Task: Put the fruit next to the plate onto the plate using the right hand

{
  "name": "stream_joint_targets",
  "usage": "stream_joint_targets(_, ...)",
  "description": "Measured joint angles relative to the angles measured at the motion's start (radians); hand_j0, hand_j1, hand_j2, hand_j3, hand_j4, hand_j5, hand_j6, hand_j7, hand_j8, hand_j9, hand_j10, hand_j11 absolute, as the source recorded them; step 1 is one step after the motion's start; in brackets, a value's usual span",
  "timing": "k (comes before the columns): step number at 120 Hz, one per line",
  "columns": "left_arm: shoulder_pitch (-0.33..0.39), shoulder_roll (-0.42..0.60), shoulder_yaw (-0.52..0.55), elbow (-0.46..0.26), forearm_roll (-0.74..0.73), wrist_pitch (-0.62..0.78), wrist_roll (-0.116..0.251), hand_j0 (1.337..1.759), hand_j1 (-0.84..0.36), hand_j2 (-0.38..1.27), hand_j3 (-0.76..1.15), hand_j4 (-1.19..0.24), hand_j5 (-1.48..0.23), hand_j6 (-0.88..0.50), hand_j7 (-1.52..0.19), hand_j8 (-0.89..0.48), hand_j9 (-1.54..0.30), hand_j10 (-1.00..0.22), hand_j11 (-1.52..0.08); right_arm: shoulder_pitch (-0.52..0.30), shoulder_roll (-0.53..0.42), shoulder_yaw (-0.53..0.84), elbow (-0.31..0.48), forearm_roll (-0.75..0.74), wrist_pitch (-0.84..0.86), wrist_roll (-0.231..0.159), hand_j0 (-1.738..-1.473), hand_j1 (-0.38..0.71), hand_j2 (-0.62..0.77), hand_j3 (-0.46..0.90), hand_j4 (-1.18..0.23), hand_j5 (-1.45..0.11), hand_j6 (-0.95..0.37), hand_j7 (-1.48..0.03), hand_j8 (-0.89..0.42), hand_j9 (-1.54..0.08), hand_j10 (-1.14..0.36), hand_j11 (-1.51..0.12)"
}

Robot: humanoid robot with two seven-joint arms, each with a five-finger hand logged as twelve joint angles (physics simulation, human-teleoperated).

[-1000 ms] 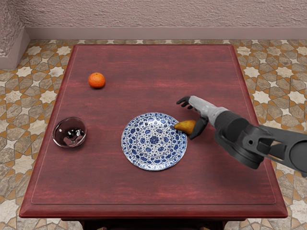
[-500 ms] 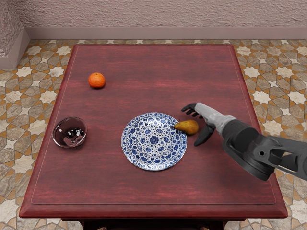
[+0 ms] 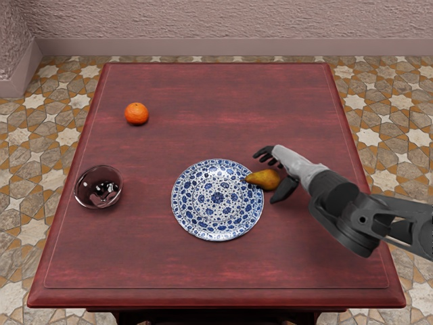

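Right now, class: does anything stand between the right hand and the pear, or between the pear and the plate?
Nothing visible does. The pear lies at the plate's right rim; the right hand flanks it with spread fingers.

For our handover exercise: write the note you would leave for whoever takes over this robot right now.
Right hand: open, fingers spread around the pear's wide end, no grasp visible.
Left hand: out of view.
Pear: at the right rim of the blue patterned plate, narrow end overlapping the rim in this view.
Done: hand is at the pear.
To do: grasp, lift, set it well onto the plate.
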Motion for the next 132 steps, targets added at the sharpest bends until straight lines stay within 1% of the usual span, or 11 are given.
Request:
stream_joint_targets(48, 0.0, 0.0, 0.0, 0.0, 0.0, 0.0, 0.0, 1.658, 0.35, 0.0, 0.0, 0.0, 0.0, 0.0, 0.0, 0.0, 0.0, 0.0, 0.0, 0.0, 0.008, -0.004, -0.015, -0.003, 0.0, 0.0, -1.658, 0.12, -0.08, 0.0, -0.39, -0.51, -0.4, -0.51, -0.39, -0.51, -0.39, -0.51)
stream_joint_targets(55, 0.0, 0.0, 0.0, 0.0, 0.0, 0.0, 0.0, 1.658, 0.35, 0.0, 0.0, 0.0, 0.0, 0.0, 0.0, 0.0, 0.0, 0.0, 0.0, -0.003, 0.008, -0.007, -0.015, -0.004, 0.002, 0.0, -1.658, 0.24, -0.09, 0.0, -0.49, -0.64, -0.49, -0.64, -0.47, -0.64, -0.49, -0.64)
stream_joint_targets(65, 0.0, 0.0, 0.0, 0.0, 0.0, 0.0, 0.0, 1.658, 0.35, 0.0, 0.0, 0.0, 0.0, 0.0, 0.0, 0.0, 0.0, 0.0, 0.0, -0.011, 0.007, -0.01, -0.015, -0.01, 0.006, 0.0, -1.653, 0.32, 0.06, 0.0, -0.61, -0.79, -0.47, -0.8, -0.4, -0.8, -0.62, -0.81)
stream_joint_targets(76, 0.0, 0.0, 0.0, 0.0, 0.0, 0.0, 0.0, 1.658, 0.35, 0.0, 0.0, 0.0, 0.0, 0.0, 0.0, 0.0, 0.0, 0.0, 0.0, -0.016, 0.004, -0.009, -0.014, -0.011, 0.007, -0.001, -1.649, 0.31, 0.21, 0.0, -0.67, -0.9, -0.49, -0.92, -0.48, -0.93, -0.71, -0.93)
stream_joint_targets(82, 0.0, 0.0, 0.0, 0.0, 0.0, 0.0, 0.0, 1.658, 0.35, 0.0, 0.0, 0.0, 0.0, 0.0, 0.0, 0.0, 0.0, 0.0, 0.0, -0.019, 0.002, -0.006, -0.014, -0.011, 0.007, -0.001, -1.636, 0.29, 0.23, -0.08, -0.68, -0.94, -0.49, -0.97, -0.49, -0.97, -0.75, -0.97)
stream_joint_targets(85, 0.0, 0.0, 0.0, 0.0, 0.0, 0.0, 0.0, 1.658, 0.35, 0.0, 0.0, 0.0, 0.0, 0.0, 0.0, 0.0, 0.0, 0.0, 0.0, -0.02, 0.0, -0.002, -0.014, -0.01, 0.007, -0.002, -1.621, 0.3, 0.3, -0.17, -0.69, -0.96, -0.49, -0.99, -0.49, -0.99, -0.77, -0.99)
stream_joint_targets(86, 0.0, 0.0, 0.0, 0.0, 0.0, 0.0, 0.0, 1.658, 0.35, 0.0, 0.0, 0.0, 0.0, 0.0, 0.0, 0.0, 0.0, 0.0, 0.0, -0.021, -0.001, 0.0, -0.015, -0.01, 0.007, -0.002, -1.622, 0.3, 0.28, -0.03, -0.69, -0.97, -0.49, -0.99, -0.49, -1.0, -0.77, -0.99)
stream_joint_targets(89, 0.0, 0.0, 0.0, 0.0, 0.0, 0.0, 0.0, 1.658, 0.35, 0.0, 0.0, 0.0, 0.0, 0.0, 0.0, 0.0, 0.0, 0.0, 0.0, -0.022, -0.003, 0.011, -0.015, -0.008, 0.008, -0.002, -1.625, 0.3, 0.34, 0.0, -0.7, -0.99, -0.5, -1.01, -0.49, -1.01, -0.77, -1.01)
stream_joint_targets(115, 0.0, 0.0, 0.0, 0.0, 0.0, 0.0, 0.0, 1.658, 0.35, 0.0, 0.0, 0.0, 0.0, 0.0, 0.0, 0.0, 0.0, 0.0, 0.0, -0.018, -0.01, 0.164, -0.049, 0.01, 0.072, 0.002, -1.642, 0.28, 0.3, 0.0, -0.67, -1.1, -0.47, -1.09, -0.43, -1.13, -0.74, -1.14)
stream_joint_targets(127, 0.0, 0.0, 0.0, 0.0, 0.0, 0.0, 0.0, 1.658, 0.35, 0.0, 0.0, 0.0, 0.0, 0.0, 0.0, 0.0, 0.0, 0.0, 0.0, -0.017, 0.019, 0.195, -0.061, 0.012, 0.103, 0.003, -1.644, 0.24, 0.21, 0.0, -0.69, -1.11, -0.47, -1.11, -0.44, -1.15, -0.76, -1.17)
stream_joint_targets(132, 0.0, 0.0, 0.0, 0.0, 0.0, 0.0, 0.0, 1.658, 0.35, 0.0, 0.0, 0.0, 0.0, 0.0, 0.0, 0.0, 0.0, 0.0, 0.0, -0.019, 0.043, 0.2, -0.064, 0.012, 0.117, 0.002, -1.645, 0.25, 0.22, 0.0, -0.68, -1.11, -0.47, -1.11, -0.44, -1.15, -0.76, -1.17)
